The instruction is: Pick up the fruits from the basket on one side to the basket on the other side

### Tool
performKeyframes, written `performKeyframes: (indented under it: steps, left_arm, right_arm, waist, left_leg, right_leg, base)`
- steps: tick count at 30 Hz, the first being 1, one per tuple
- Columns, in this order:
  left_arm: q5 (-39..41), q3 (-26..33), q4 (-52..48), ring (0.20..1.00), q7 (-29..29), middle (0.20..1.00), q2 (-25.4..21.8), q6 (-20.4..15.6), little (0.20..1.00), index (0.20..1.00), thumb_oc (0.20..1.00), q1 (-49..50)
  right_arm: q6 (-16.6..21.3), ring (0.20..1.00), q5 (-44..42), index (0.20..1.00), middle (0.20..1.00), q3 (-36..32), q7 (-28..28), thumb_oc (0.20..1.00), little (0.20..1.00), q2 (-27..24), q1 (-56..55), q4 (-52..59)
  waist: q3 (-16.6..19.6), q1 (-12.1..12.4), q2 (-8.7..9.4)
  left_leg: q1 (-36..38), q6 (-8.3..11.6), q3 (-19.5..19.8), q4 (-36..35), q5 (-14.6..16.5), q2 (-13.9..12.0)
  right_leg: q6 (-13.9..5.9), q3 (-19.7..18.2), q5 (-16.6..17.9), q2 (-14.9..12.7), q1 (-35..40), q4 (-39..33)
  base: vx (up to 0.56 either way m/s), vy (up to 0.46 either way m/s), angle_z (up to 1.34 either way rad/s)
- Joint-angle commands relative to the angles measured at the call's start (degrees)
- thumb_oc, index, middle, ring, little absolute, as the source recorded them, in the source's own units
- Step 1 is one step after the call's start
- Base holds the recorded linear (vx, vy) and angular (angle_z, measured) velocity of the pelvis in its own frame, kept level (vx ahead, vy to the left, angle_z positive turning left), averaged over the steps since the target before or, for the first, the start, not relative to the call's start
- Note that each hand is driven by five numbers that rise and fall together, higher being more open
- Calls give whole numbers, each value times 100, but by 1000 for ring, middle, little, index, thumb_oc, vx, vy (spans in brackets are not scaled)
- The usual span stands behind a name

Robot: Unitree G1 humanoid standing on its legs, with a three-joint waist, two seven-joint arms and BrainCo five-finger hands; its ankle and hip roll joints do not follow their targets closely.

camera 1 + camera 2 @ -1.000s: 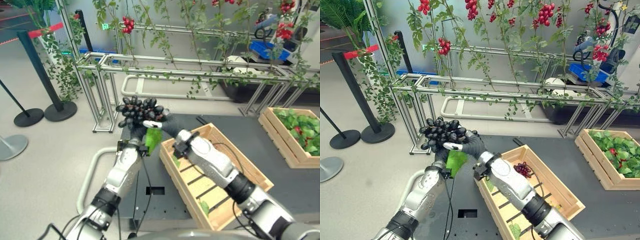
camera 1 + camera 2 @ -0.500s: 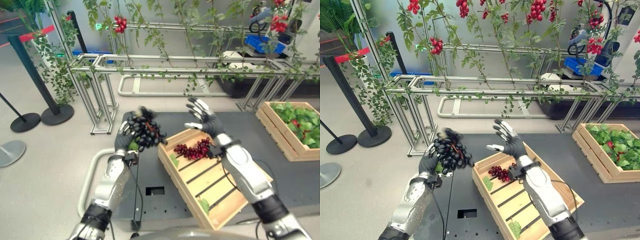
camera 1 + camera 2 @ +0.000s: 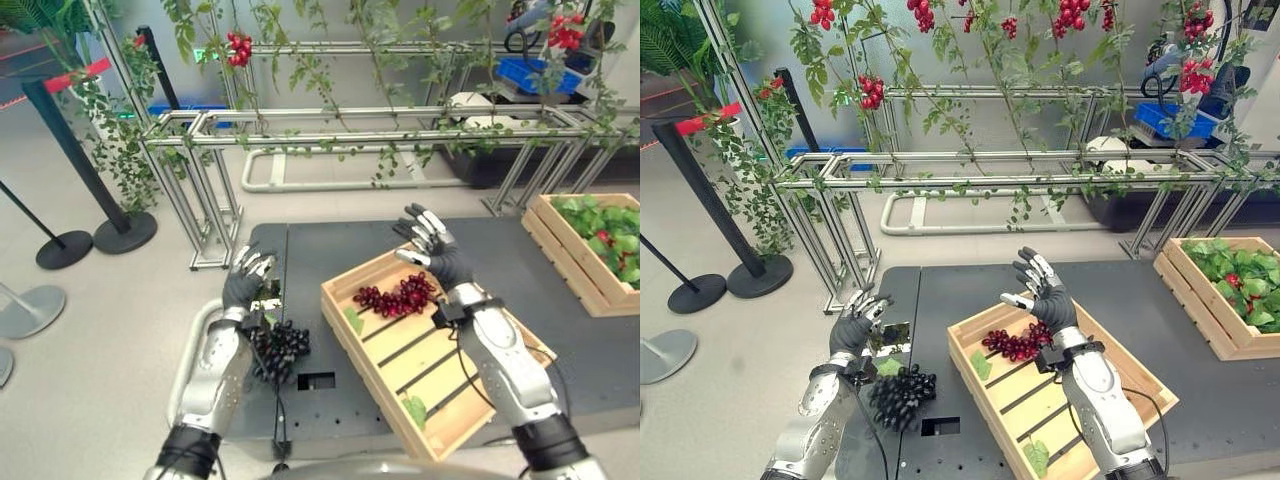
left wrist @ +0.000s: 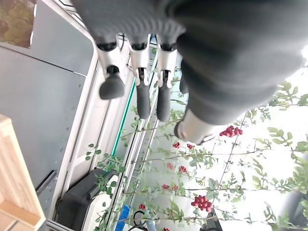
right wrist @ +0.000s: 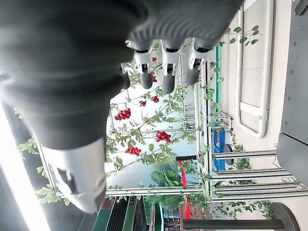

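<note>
Standing over a dark platform that carries the whole work area, the robot has both arms raised and both hands emptied; entered largest first. Wooden crate, slatted, set at an angle on the platform before the right arm, holding a red grape bunch against its far end and a couple of green leaves on its slats. Second wooden crate, well apart to the right, filled with green leaves and a few red fruits. Dark grape bunch, with a green leaf beside it in the right eye view, now lying on the platform's left edge just below the left wrist; half a second ago it sat in the left hand, and a second ago both hands were closed about it. Left hand, fingers straight and slack above the bunch, holding nothing, as the left wrist view confirms. Right hand, lifted over the crate's far corner, fingers spread wide, holding nothing, much as it was half a second ago. Judgement: the dark bunch appears to have been released or dropped outside either crate, so this fruit does not look delivered and would likely need picking up again; the red bunch remains in the nearer crate
</note>
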State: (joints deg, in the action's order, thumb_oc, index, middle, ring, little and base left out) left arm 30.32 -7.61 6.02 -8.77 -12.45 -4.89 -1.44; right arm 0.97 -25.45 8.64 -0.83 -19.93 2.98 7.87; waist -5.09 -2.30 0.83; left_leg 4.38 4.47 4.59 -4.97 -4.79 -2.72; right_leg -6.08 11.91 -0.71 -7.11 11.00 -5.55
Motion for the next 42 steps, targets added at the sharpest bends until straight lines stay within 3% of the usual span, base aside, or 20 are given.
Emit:
performKeyframes:
  steps: [1,14,15,19,24,27,28,34,42]
  left_arm:
    - [157,249,-243,200,169,200,-144,-409,200,200,200,-146]
    - [54,260,-182,200,137,200,-83,-410,200,200,200,-45]
    - [-20,253,-125,1000,110,1000,-85,-422,1000,1000,1000,-38]
    - [-67,292,-118,1000,87,1000,-125,-397,1000,1000,1000,44]
    - [-251,388,-375,1000,460,1000,-271,-203,1000,1000,1000,632]
    - [-227,336,-385,1000,599,1000,-308,-145,1000,1000,1000,733]
    - [-230,257,-421,1000,698,1000,-355,-87,1000,1000,1000,838]
    - [-105,54,-478,1000,742,1000,-502,-30,1000,1000,1000,783]
    - [39,-278,-642,1000,609,1000,-747,-149,1000,1000,1000,408]
  right_arm:
    - [452,1000,-128,1000,1000,-492,61,1000,1000,177,98,160]
    - [469,1000,13,1000,1000,-555,160,1000,1000,208,-48,18]
    - [501,1000,125,1000,1000,-603,211,1000,1000,196,-87,-40]
    - [501,1000,735,1000,1000,-787,455,1000,1000,56,-170,-163]
    - [136,1000,1916,1000,1000,-1391,623,1000,1000,-592,-541,-924]
    - [-12,1000,2232,1000,1000,-1422,675,1000,1000,-872,-441,-1397]
    - [-147,1000,2591,1000,1000,-1411,734,1000,1000,-1174,-284,-1797]
    - [-308,1000,2954,1000,1000,-1107,896,1000,1000,-1739,507,-2806]
    - [-358,1000,2922,1000,1000,-457,1059,1000,1000,-2104,1604,-3590]
  waist:
    - [66,-48,114]
    - [-5,-49,18]
    - [-3,-56,18]
    - [-20,-70,26]
    - [-77,-34,141]
    - [-142,3,183]
    - [-260,54,225]
    - [-828,138,235]
    - [-1544,205,165]
  left_leg:
    - [5,33,132,927,1214,-83]
    - [91,104,210,896,1171,-146]
    - [114,104,208,891,1183,-140]
    - [137,96,212,861,1194,-132]
    - [120,55,260,817,1195,-102]
    - [58,39,284,820,1175,-88]
    - [-23,26,306,823,1150,-72]
    - [-466,-16,375,892,1002,-7]
    - [-1146,-95,400,1054,798,105]
  right_leg:
    - [176,118,-941,12,-28,403]
    - [273,237,-981,116,157,308]
    - [270,249,-983,115,177,301]
    - [253,260,-968,111,173,288]
    - [201,277,-927,87,113,337]
    - [181,279,-900,75,53,351]
    - [155,279,-857,53,-37,365]
    - [137,225,-734,-7,-540,515]
    - [141,98,-538,-106,-1427,884]
  base:
    - [-43,-31,0]
    - [3,-21,4]
    - [0,0,0]
    - [0,0,0]
    - [0,0,0]
    - [-34,8,5]
    - [-66,8,4]
    - [-156,22,1]
    - [-146,42,-1]
